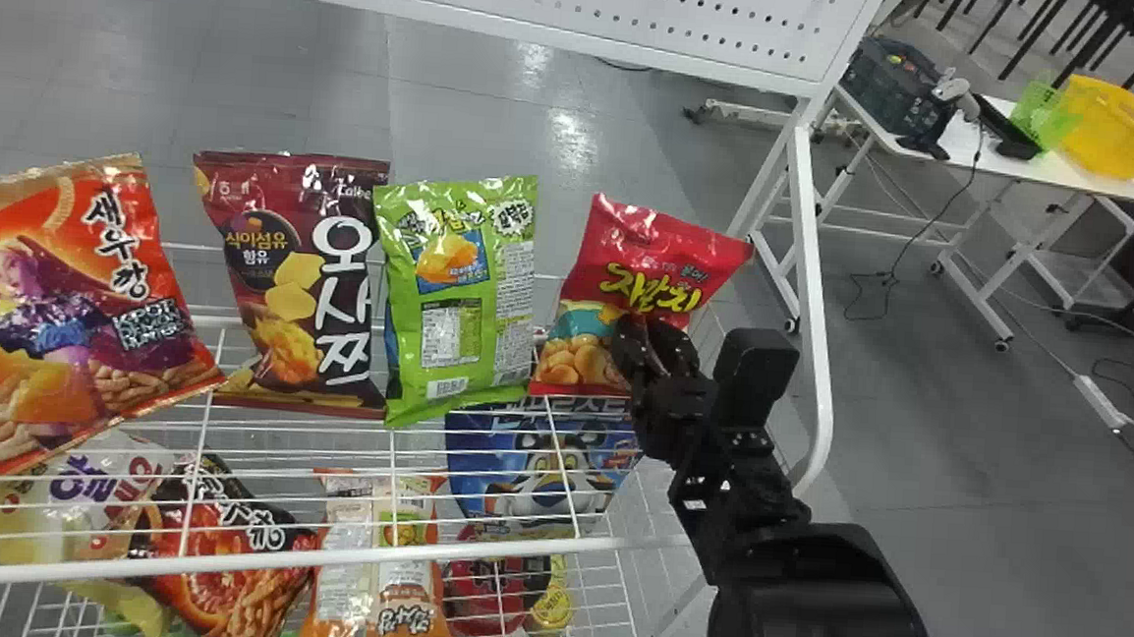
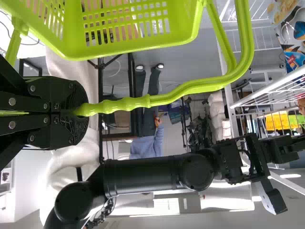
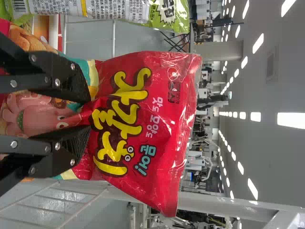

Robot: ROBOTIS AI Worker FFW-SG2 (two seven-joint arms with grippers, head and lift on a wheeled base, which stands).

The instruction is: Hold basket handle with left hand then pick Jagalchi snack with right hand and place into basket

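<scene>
Pinching a fold of the Jagalchi snack at the wire shelf's right end, the right gripper could lose the slick bag if it snags; the left gripper clasps the basket handle, which might swing if bumped.

Red Jagalchi snack with yellow lettering, lime-green basket, white rack, seemingly blue lower packet.
</scene>
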